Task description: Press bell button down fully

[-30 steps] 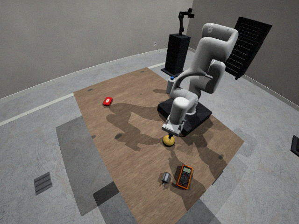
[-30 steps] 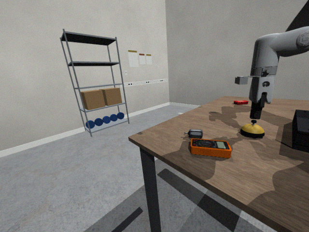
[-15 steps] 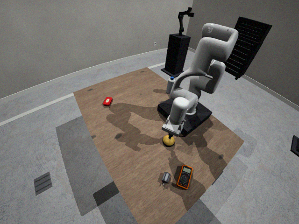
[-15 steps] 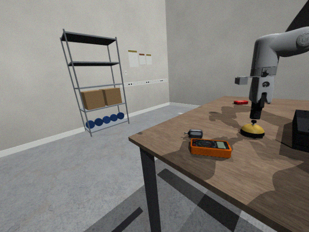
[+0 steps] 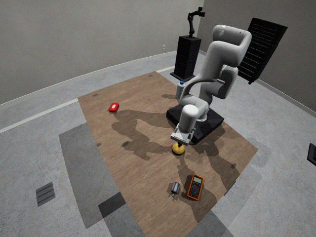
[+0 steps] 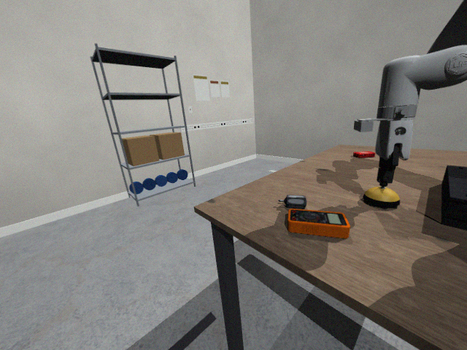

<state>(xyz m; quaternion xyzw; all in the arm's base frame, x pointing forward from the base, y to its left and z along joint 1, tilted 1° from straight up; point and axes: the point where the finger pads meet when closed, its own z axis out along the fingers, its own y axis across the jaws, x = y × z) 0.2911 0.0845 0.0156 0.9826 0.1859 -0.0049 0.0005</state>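
The bell (image 5: 178,149) is a yellow dome on a black base, standing on the wooden table in front of the robot base; it also shows in the exterior view (image 6: 381,196). My gripper (image 5: 180,144) points straight down over the dome's top with its dark fingers shut and empty. In the exterior view the fingertips (image 6: 384,183) rest on the top of the bell, right where its button sits. The button itself is hidden under the fingertips.
An orange multimeter (image 5: 195,186) and a small grey device (image 5: 175,188) lie toward the table's near edge. A red item (image 5: 113,107) lies at the far left. A white bottle (image 5: 179,89) stands beside the black robot base (image 5: 195,121).
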